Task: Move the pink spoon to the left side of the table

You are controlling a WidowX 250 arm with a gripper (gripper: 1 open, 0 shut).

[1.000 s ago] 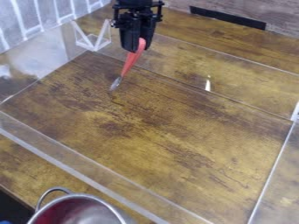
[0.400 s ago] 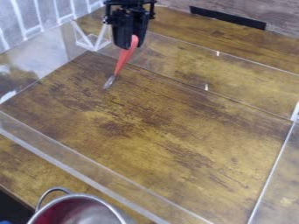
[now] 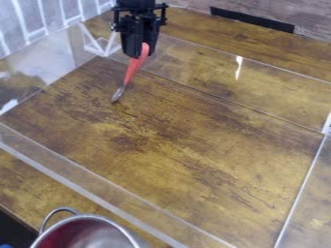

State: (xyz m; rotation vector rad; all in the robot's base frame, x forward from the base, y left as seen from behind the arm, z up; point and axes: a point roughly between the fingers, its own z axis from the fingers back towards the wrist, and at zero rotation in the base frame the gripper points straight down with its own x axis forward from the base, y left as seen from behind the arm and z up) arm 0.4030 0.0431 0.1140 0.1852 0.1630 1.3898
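We look down on a wide, dark wood-grain tabletop (image 3: 195,136), streaked with wear and fenced by clear acrylic walls (image 3: 77,184) that throw pale glints across it. At the bottom edge, outside the near wall, sits the rim of a large steel bowl (image 3: 80,231), which has no part in this job.

Near the top of the picture, slightly left of centre, the black gripper (image 3: 138,46) points steeply down, its jaws clenched on the upper end of the pink spoon (image 3: 131,70). The spoon hangs slanted from the grip, its small silver bowl lowest and close to the wood; we cannot tell whether the tip touches.

We judge the spoon light and stiff, a rigid plastic handle with a metal bowl, unlikely to bend or break. Its smooth handle may swivel in a narrow pinch, as the slant suggests, so the handle end is a workable hold, though nearer the middle would steady it.

The handle is salmon-pink and slender; the bowl is round, small and dull silver.
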